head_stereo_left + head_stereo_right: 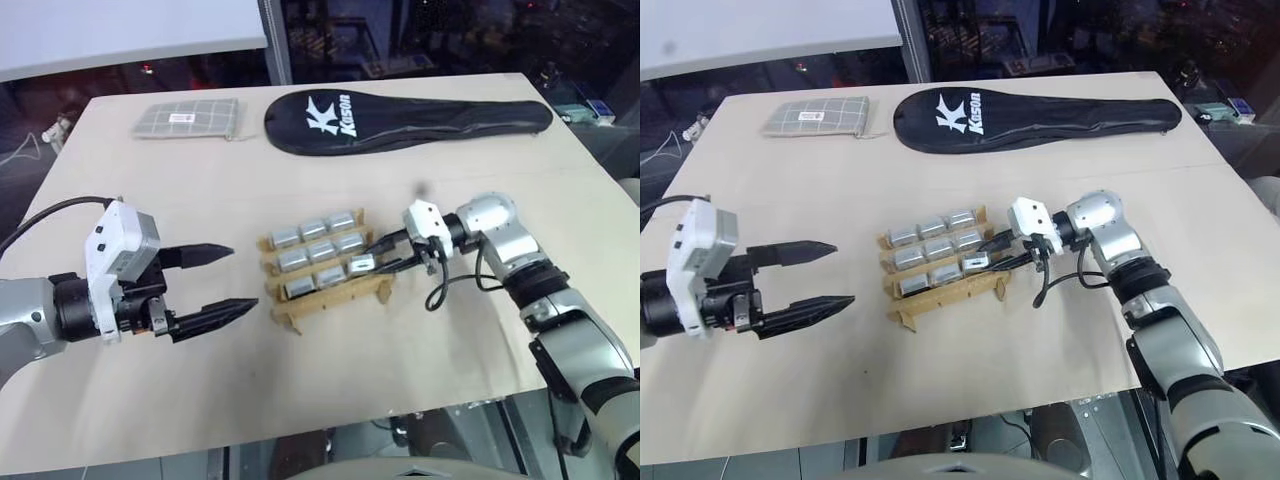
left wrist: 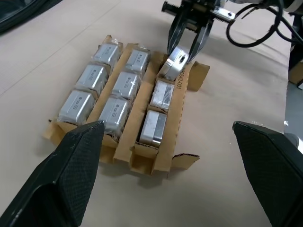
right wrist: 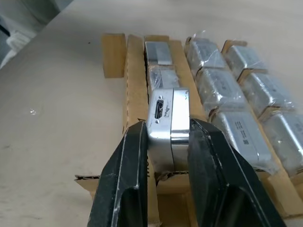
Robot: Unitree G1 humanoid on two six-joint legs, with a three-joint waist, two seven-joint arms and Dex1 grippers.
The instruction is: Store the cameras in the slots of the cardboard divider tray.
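The cardboard divider tray [image 1: 334,298] lies mid-table. Its two far rows are full of silver-grey cameras [image 1: 314,229], several of them wrapped in clear film. The near row holds two more cameras [image 2: 153,126]. At that row's right end my right gripper [image 1: 369,262] is shut on one camera [image 3: 168,120], which sits tilted, partly down in the end slot, its connector face towards the wrist. My left gripper [image 1: 244,277] hovers open and empty just left of the tray, its fingers pointing at it.
A black racket cover [image 1: 400,118] lies across the far side of the table. A grey checked pouch [image 1: 187,118] sits far left. Bare tabletop surrounds the tray, and the table's front edge runs well below it.
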